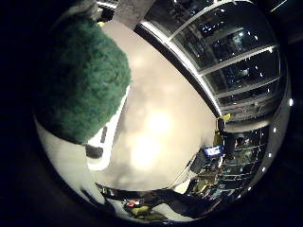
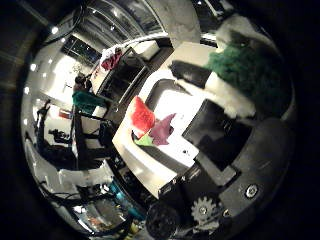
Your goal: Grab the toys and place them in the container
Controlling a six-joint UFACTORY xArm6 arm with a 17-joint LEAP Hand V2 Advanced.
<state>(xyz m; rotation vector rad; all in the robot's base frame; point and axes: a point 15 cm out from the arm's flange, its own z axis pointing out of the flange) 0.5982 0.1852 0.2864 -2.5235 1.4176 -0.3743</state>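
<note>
A green fuzzy toy (image 1: 80,76) fills much of the little finger side palm view, close against the palm. It also shows in the thumb side palm view (image 2: 245,65), with black fingers (image 2: 215,130) of my right hand (image 2: 215,175) curled beside it. The hand holds it above a white table (image 1: 161,123). Below, in the thumb side view, a red toy (image 2: 142,115) and a purple toy (image 2: 163,128) lie together in what looks like a shallow white container (image 2: 185,150).
A white rim with a dark slot (image 1: 106,132) lies on the table under the green toy. Dark chairs (image 2: 90,135) stand beside the table's edge. Large windows (image 1: 232,57) and room clutter lie beyond the table.
</note>
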